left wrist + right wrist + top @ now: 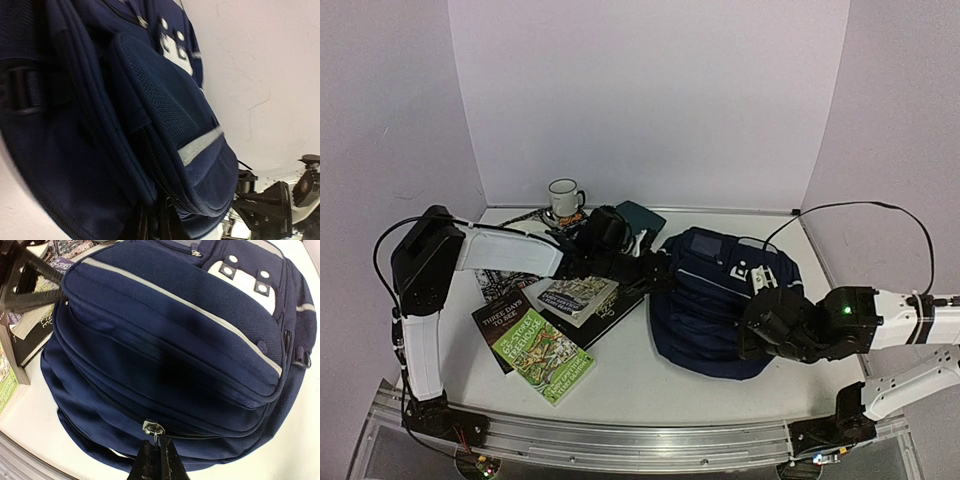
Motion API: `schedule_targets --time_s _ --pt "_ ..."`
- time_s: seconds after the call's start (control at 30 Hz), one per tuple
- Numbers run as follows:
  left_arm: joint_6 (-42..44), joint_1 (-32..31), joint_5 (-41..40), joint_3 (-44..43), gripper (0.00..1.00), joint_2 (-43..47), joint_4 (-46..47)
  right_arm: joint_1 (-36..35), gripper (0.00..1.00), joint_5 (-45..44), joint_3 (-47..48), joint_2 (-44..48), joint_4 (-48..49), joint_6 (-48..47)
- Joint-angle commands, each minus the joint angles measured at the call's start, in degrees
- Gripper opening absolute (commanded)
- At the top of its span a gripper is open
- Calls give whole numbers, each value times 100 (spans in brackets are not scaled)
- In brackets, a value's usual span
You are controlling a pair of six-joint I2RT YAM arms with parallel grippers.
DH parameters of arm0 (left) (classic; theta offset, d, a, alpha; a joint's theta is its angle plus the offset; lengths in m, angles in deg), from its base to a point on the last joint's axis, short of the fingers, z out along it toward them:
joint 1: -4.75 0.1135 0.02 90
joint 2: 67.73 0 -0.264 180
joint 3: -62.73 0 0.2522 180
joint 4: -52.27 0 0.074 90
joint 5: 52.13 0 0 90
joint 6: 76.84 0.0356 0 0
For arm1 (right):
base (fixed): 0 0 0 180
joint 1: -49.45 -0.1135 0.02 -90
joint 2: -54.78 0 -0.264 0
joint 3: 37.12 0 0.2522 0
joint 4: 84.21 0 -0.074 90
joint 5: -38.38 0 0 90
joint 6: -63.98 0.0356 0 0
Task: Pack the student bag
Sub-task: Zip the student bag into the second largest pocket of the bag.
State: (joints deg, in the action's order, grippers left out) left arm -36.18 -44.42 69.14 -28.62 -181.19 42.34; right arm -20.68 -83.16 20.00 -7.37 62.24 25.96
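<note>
The student bag [720, 295], a large navy backpack with a thin pale stripe, lies flat at the table's centre right. My left gripper [658, 277] meets its left edge. In the left wrist view the bag [100, 125] fills most of the frame. There the dark fingers [172, 227] are pinched on a fold of fabric beside a zipper line. My right gripper [752, 335] rests at the bag's near right side. In the right wrist view the right gripper [157, 444] is shut on the small metal zipper pull [154, 428] of the bag [165, 340].
Several books lie left of the bag, a green one [542, 352] nearest the front and a pale one [578, 297] beside it. A white mug [563, 197] and a dark teal square item [640, 215] stand at the back. Walls close in on three sides.
</note>
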Motion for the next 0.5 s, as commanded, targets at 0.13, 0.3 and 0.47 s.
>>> schedule_targets --time_s 0.13,0.3,0.47 --pt "781 724 -1165 -918 40 -121 -1050 -54 0 537 300 -692 1047 -669" --pt "380 706 -1277 -532 50 400 -1016 -54 0 339 865 -1482 1690 -886" --pt "-237 485 -1656 415 54 1321 -775 -54 0 140 1274 -1967 2150 -998"
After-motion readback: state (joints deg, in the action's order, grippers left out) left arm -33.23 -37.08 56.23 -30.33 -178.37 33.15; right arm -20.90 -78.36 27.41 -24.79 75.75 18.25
